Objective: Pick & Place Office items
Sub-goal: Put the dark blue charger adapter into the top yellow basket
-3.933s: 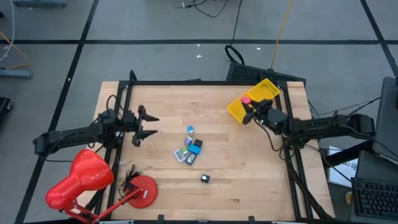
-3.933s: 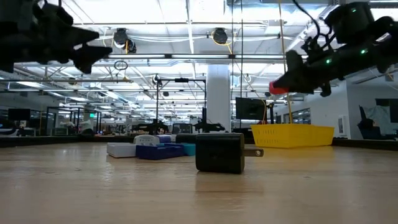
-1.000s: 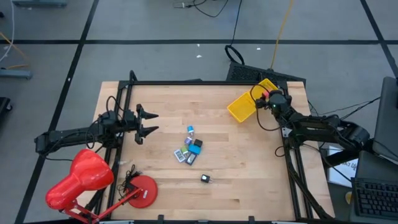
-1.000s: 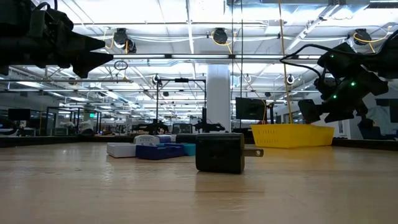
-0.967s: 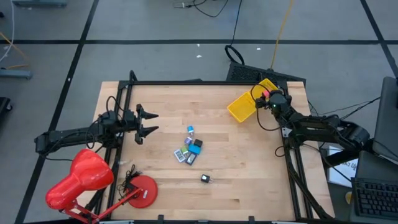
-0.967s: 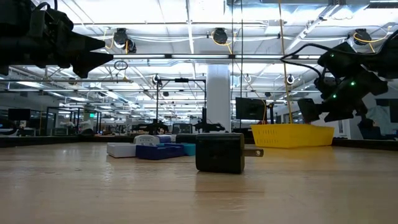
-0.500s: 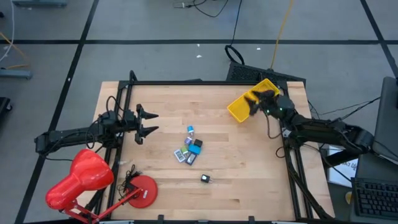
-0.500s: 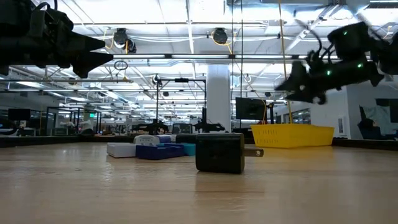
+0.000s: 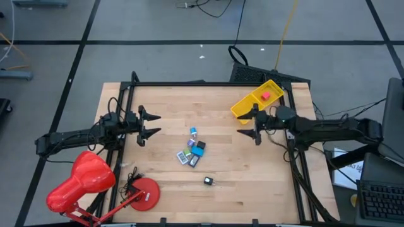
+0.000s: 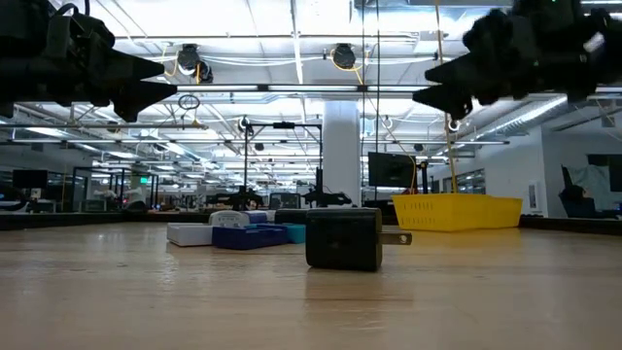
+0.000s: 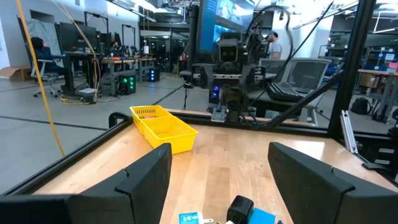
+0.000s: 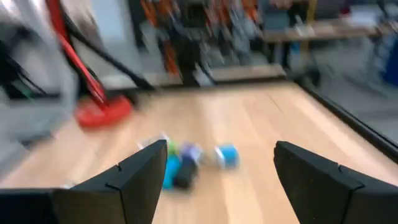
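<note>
While the cluster of tiny blue, teal, green and black office pieces (image 9: 193, 151) lay packed close together at the middle of the pale wooden surface (image 9: 164, 195), any descent onto it risked a bad pick: wide jaws could straddle two pieces at once or nudge neighbours apart, because the items touched or nearly touched. A lone black plug-shaped piece (image 9: 208, 181) sat apart nearer the front edge and looked the easier target.

The right claw (image 9: 252, 131) hovered above the surface just beside the yellow rectangular plastic tray (image 9: 243, 108), its jaws spread wide and holding nothing, aimed toward the cluster. A small pink piece (image 9: 266, 96) lay inside the tray.

The left claw (image 9: 150, 125) waited near the left edge, also spread wide and empty, close to the big red desk lamp (image 9: 81, 183).
</note>
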{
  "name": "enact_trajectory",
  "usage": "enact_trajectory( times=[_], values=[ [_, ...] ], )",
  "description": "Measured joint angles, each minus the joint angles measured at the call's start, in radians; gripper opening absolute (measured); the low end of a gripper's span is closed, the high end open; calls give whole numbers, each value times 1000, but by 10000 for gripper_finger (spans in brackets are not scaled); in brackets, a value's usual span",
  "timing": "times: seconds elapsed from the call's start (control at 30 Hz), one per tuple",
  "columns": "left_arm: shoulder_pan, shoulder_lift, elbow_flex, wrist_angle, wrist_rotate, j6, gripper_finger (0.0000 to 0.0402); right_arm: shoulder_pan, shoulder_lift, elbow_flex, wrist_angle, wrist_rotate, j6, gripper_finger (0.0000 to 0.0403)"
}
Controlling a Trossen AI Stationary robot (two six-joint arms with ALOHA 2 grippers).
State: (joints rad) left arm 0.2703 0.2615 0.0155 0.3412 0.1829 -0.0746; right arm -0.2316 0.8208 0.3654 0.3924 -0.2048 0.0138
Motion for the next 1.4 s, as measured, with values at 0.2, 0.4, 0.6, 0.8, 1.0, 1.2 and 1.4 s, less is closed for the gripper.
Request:
enact_trajectory(
  times=[0.2,0.4,0.6,0.8,1.0,1.2,1.4],
  values=[
    [0,0,0,0,0,0,271,187,-35,232,-540,197,-97,281],
    [0,0,0,0,0,0,271,300,-51,135,-427,194,-157,281],
    [0,0,0,0,0,0,271,329,-258,129,-608,211,-98,281],
    [0,0,0,0,0,0,271,372,-508,108,-594,280,-10,281],
    [0,0,0,0,0,0,271,394,-656,-60,-485,364,-2,281],
    [0,0,-1,0,0,0,271,394,-693,-206,-331,360,-60,281],
    [0,0,-1,1,0,0,271,394,-691,-290,-209,321,-27,281]
  ],
)
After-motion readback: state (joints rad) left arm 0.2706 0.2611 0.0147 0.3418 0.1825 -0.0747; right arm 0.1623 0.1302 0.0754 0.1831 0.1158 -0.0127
